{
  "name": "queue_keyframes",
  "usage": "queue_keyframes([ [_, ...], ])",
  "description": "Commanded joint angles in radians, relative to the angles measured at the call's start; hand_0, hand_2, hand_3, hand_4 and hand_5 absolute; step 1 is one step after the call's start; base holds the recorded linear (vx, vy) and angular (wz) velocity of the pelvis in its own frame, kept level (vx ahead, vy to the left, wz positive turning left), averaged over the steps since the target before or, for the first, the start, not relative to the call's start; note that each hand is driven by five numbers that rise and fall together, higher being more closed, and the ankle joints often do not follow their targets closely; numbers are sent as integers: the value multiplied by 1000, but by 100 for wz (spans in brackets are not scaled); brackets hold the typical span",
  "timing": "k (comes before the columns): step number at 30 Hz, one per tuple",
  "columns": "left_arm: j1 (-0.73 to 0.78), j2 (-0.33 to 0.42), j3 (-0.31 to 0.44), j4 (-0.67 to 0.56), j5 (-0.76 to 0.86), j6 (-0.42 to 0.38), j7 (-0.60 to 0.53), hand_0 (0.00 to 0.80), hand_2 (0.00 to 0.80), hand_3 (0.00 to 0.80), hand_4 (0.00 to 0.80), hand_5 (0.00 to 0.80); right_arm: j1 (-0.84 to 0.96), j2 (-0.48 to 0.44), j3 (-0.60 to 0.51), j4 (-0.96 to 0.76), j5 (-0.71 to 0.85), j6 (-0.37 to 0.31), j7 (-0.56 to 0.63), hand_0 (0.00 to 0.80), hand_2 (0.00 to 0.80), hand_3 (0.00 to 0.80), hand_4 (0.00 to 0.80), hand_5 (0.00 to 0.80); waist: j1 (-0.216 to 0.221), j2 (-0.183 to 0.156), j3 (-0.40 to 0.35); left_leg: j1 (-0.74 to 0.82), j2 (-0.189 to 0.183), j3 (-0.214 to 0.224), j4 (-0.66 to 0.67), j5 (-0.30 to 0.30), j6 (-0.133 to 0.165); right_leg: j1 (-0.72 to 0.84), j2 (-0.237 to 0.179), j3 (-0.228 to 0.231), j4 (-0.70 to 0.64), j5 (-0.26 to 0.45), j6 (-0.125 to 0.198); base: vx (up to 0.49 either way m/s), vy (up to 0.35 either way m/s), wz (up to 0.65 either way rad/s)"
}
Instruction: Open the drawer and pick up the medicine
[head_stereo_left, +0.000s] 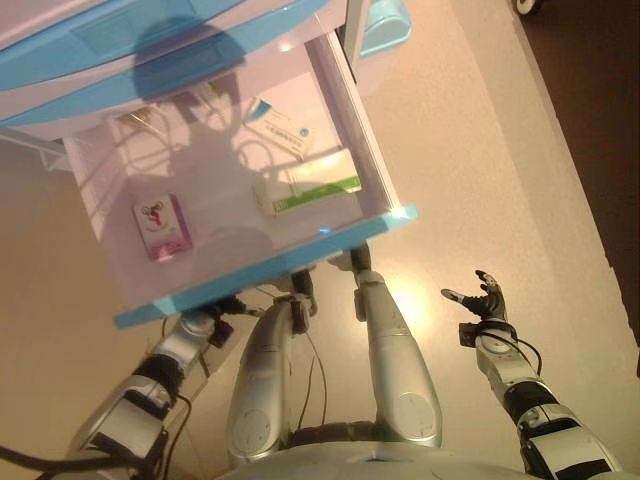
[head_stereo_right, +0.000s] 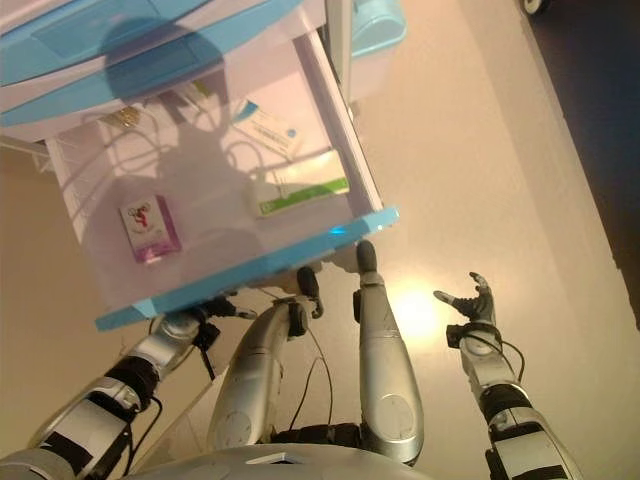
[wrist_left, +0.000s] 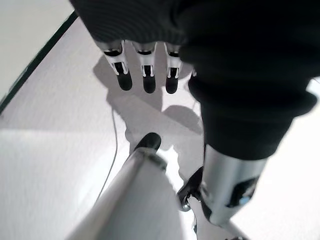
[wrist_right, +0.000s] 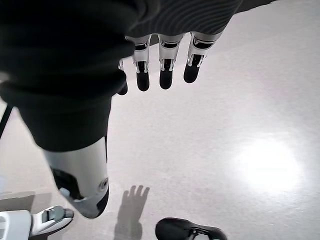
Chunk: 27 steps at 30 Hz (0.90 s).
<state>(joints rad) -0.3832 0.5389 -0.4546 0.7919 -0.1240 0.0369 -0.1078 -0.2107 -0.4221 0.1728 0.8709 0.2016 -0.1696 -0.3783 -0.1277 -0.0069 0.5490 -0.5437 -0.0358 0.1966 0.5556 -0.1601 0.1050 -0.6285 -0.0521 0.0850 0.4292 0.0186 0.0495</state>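
Drawer (head_stereo_left: 250, 285): we find it open | medicine (head_stereo_left: 162, 227) untouched above left hand (head_stereo_left: 215, 322) | both hands relaxed, empty; right hand (head_stereo_left: 484, 300) aside.

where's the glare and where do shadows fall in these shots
Left eye view: a bright glare patch on the floor beside the open drawer, and a dark rounded shadow over the drawer's back, above the boxes. Right wrist view: another glare spot on the floor and the right hand casts a hand-shaped shadow. Left wrist view: the left hand shadows the pale surface below.
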Motion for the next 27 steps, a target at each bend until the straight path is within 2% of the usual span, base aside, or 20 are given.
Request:
queue_keyframes([
  [1,-61,84,58,-97,-77,25,-45,0,0,0,0,0,82,-81,10,-43,-33,-16,6,0,0,0,0,0,-19,43,-29,35,-40,-40,-50,-6,-9,38,69,-66,101,-107,-77,50,106,-9],
  [4,-139,176,104,-141,-160,78,-112,0,0,0,0,0,93,-97,10,-38,-42,-33,10,0,0,0,0,0,-36,51,-29,28,-40,-23,-40,-17,-2,24,67,-50,97,-101,-73,58,109,-11],
  [8,-237,271,148,-137,-268,136,-172,0,0,0,0,0,107,-112,1,-42,-47,-43,21,0,0,0,0,0,-55,56,-29,26,-42,-6,-28,-32,6,14,67,-26,91,-90,-64,71,109,-17],
  [11,-322,326,172,-90,-342,175,-155,0,0,0,0,0,114,-119,1,-47,-55,-44,29,0,0,0,0,0,-69,59,-29,30,-44,4,-25,-40,12,10,68,-8,83,-79,-55,69,123,-10],
  [12,-345,342,179,-65,-355,178,-122,0,0,0,0,0,115,-122,4,-51,-60,-43,30,0,0,0,0,0,-74,59,-29,30,-45,6,-26,-42,13,9,69,-3,78,-76,-53,152,161,-15],
  [13,-371,359,186,-27,-371,180,-81,0,0,0,0,0,120,-124,10,-52,-61,-44,34,0,0,0,0,0,-78,64,-29,50,-47,-4,-18,-75,10,24,73,4,86,-103,-44,133,135,-16],
  [14,-382,366,187,-15,-378,181,-57,0,0,0,0,0,118,-125,13,-51,-59,-45,37,0,0,0,0,0,-79,63,-29,50,-47,-2,-19,-74,11,23,73,7,84,-100,-43,61,127,-14],
  [15,-443,394,206,80,-371,156,-2,0,0,0,0,0,111,-128,24,-55,-65,-49,42,0,0,0,0,0,-91,55,-29,35,-48,14,-20,-51,16,8,72,16,66,-65,-44,-31,91,-13],
  [16,-487,412,213,153,-382,137,35,0,0,0,0,0,110,-127,35,-60,-67,-50,42,0,0,0,0,0,-97,50,-29,36,-48,17,-17,-54,16,8,73,22,62,-63,-41,-25,100,-16],
  [21,-627,462,236,386,-355,23,236,0,0,0,0,0,106,-115,87,-83,-57,-57,41,0,0,0,0,0,-118,28,-29,42,-47,24,-16,-59,12,9,84,46,44,-50,-33,23,68,-23],
  [25,-665,456,236,415,-303,-57,401,0,0,0,0,0,92,-98,121,-80,-47,-65,28,0,0,0,0,0,-116,14,-29,46,-50,19,-20,-62,12,10,94,55,36,-40,-27,-3,13,-3],
  [27,-656,438,245,389,-315,-68,406,0,0,0,0,0,90,-88,130,-74,-44,-70,25,0,0,0,0,0,-110,8,-29,53,-49,14,-25,-63,13,15,98,56,33,-36,-21,-8,-14,2],
])
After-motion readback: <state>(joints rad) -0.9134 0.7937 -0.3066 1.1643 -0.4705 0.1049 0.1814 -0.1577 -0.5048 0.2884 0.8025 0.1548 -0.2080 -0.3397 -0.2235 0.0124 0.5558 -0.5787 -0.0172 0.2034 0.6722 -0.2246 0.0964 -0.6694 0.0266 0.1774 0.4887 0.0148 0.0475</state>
